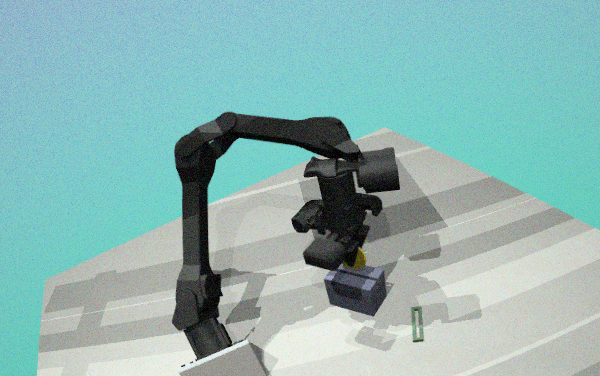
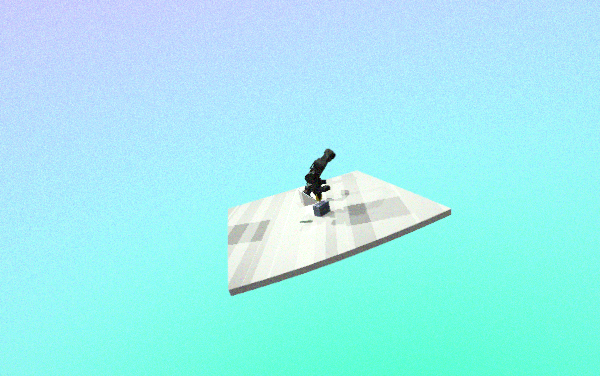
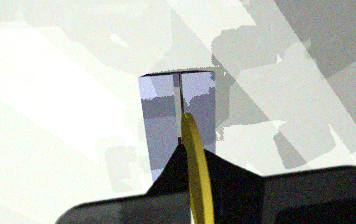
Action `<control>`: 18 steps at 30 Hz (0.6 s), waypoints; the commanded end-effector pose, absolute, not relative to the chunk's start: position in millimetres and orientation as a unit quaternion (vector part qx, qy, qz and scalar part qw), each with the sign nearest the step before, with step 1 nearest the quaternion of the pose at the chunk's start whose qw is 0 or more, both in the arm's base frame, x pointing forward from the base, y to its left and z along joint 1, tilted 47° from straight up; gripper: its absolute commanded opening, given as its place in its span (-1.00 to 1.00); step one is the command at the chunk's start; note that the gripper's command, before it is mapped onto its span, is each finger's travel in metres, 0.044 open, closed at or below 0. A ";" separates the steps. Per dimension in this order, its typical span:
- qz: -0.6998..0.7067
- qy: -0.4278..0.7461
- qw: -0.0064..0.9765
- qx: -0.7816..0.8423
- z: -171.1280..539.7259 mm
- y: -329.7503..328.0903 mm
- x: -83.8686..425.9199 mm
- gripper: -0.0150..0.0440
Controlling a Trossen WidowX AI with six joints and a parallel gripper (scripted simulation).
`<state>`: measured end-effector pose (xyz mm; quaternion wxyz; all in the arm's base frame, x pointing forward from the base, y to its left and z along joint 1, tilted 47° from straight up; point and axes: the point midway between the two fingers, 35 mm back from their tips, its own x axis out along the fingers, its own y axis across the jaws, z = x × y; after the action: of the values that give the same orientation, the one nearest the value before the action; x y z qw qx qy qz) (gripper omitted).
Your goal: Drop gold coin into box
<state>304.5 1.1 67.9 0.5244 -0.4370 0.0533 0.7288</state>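
Note:
The gold coin (image 1: 358, 259) (image 2: 318, 198) (image 3: 199, 175) stands upright, nearly edge-on in the wrist view. My gripper (image 1: 353, 260) (image 3: 185, 149) is shut on it. They are just above the grey box (image 1: 353, 296) (image 2: 321, 209) (image 3: 159, 131), near its lid. In the wrist view the narrow slot (image 3: 177, 102) runs away from me, and the coin's far edge overlaps its right side, the coin leaning slightly across the slot's line. The gap between coin and lid is hard to tell. The dark-green holder (image 1: 414, 325) (image 2: 306, 221) is empty, to the box's right in the top view.
The arm's pale base block (image 1: 225, 361) is at the lower left in the top view. The striped table top (image 1: 150, 260) (image 2: 280, 250) carries broad shadows. The holder lies low and a short way from the box.

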 end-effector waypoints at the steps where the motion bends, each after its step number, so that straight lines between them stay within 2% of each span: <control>1: 0.728 0.054 0.527 -0.435 66.7 3.1 303.8 -0.49; 18: 0.728 0.054 0.527 -0.435 60.2 9.9 303.4 -0.49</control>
<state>303.7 8.6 61.2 0.5248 -0.4367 0.0536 0.7287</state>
